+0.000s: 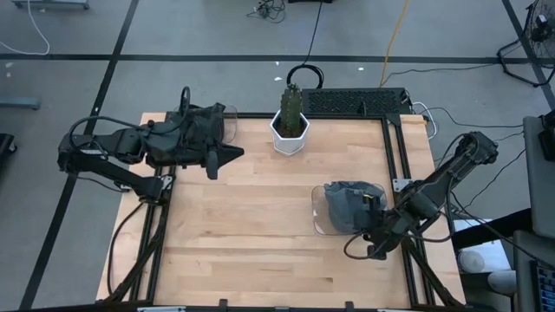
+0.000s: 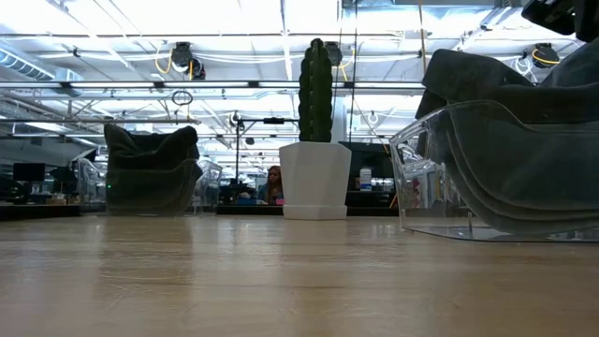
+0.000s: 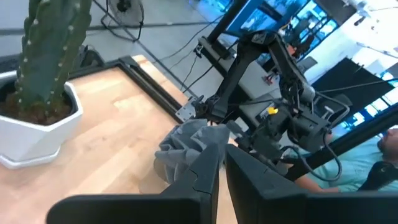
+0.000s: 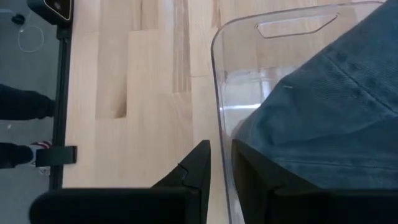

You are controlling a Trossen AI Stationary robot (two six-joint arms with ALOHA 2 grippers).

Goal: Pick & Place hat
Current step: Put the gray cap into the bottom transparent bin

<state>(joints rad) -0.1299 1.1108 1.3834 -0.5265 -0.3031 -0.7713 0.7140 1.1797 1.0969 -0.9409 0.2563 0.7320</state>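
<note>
A grey-blue hat (image 1: pixel 351 204) lies crumpled inside a clear plastic bin (image 1: pixel 319 217) on the table's right half; its denim-like cloth (image 4: pixel 323 106) rises above the bin's rim (image 4: pixel 217 74). My right gripper (image 1: pixel 375 227) hovers over the bin's near right corner, above the rim. Its fingers (image 4: pixel 221 163) are all but shut, with the rim showing through the thin gap. My left gripper (image 1: pixel 236 154) waits shut near the far left corner, clear of everything (image 3: pixel 222 155).
A cactus in a white pot (image 1: pixel 291 121) stands at the middle of the far edge. A second clear bin (image 2: pixel 150 173) with something dark in it sits under the left arm at the far left. Bare wood lies between the bins and along the near side (image 1: pixel 243 251).
</note>
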